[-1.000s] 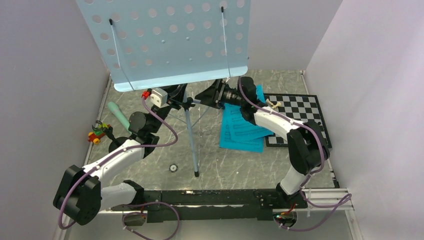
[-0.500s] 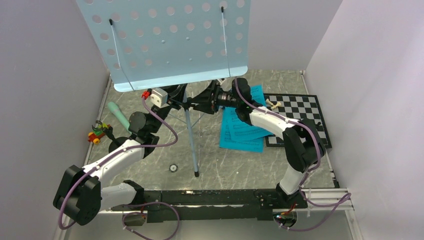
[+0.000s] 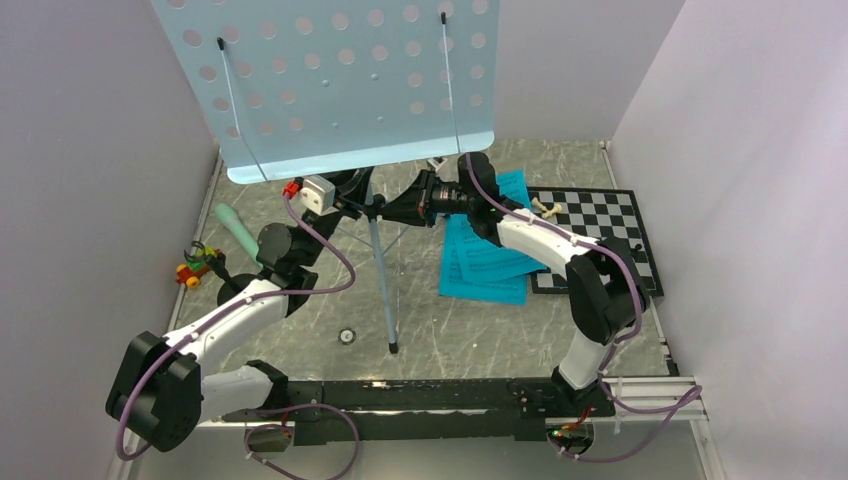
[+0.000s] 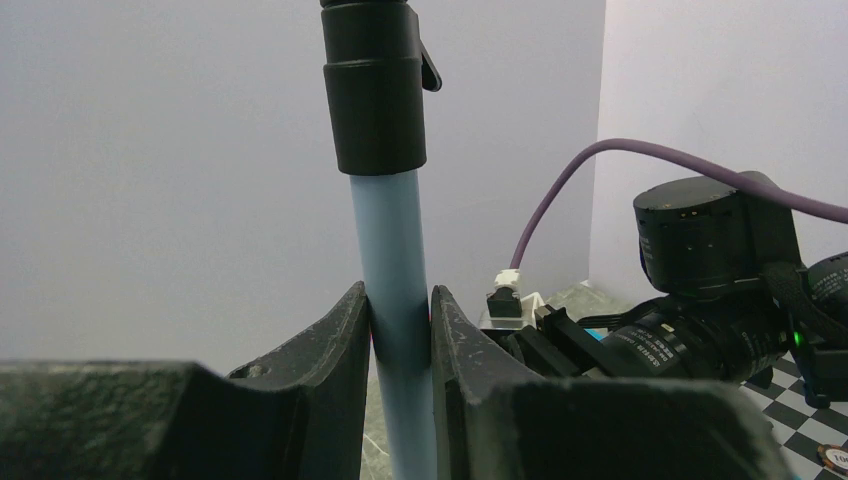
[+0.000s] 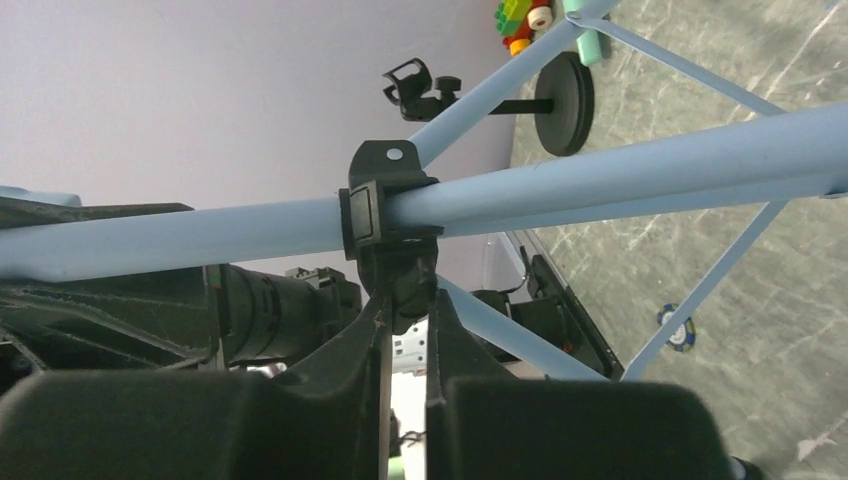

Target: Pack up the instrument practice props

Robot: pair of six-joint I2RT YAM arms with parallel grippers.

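Note:
The pale-blue music stand's perforated tray (image 3: 340, 80) fills the top of the overhead view, above its pole (image 3: 382, 270). My left gripper (image 4: 400, 312) is shut on that pole (image 4: 388, 230) just below a black collar (image 4: 378, 90). My right gripper (image 5: 405, 315) comes from the right and is shut on the black knob (image 5: 400, 280) under the leg collar (image 5: 385, 200). Turquoise music sheets (image 3: 485, 262) lie on the table right of the pole. A mint-green microphone (image 3: 238, 228) lies at the left. Its black round-based stand (image 5: 565, 90) shows in the right wrist view.
A chessboard (image 3: 600, 235) with a few pieces lies at the right, partly under the sheets. Small toy cars and blocks (image 3: 195, 265) sit by the left wall. A blue chip (image 3: 347, 336) lies near the stand's foot. Walls close in on three sides.
My right gripper has moved left toward the pole and closed its jaws on the black knob. The left gripper and the stand have stayed put.

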